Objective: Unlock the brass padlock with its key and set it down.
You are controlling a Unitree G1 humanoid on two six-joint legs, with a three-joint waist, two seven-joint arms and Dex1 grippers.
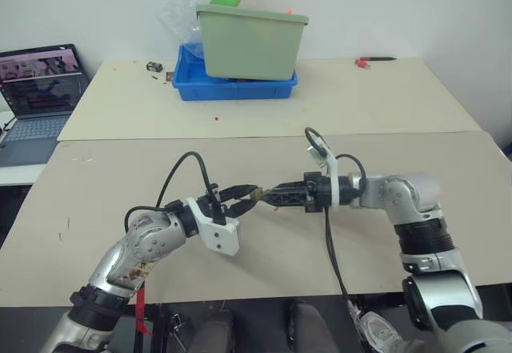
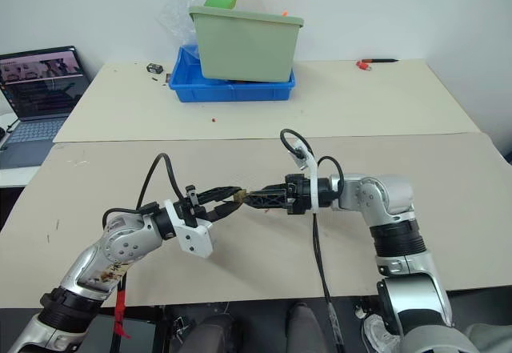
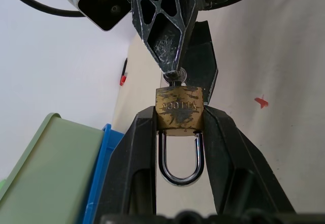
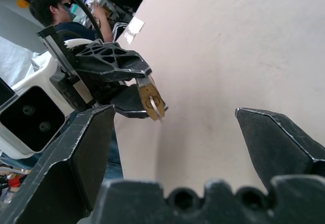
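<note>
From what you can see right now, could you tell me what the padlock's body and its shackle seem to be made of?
The brass padlock body looks like brass: dull yellow, scuffed with dark tarnish, faint stamped lettering. Its shackle looks like polished steel or chrome plating, silvery with bright reflections.

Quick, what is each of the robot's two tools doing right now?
Left tool: closed on the brass padlock.
Right tool: open, holding nothing.

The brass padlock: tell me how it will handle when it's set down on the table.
The small yellow-brass rectangular padlock looks solid metal, so probably heavy for its size and rigid. Its flat faces suggest it will lie still rather than roll. The smooth silvery shackle loop could be slippery.
</note>
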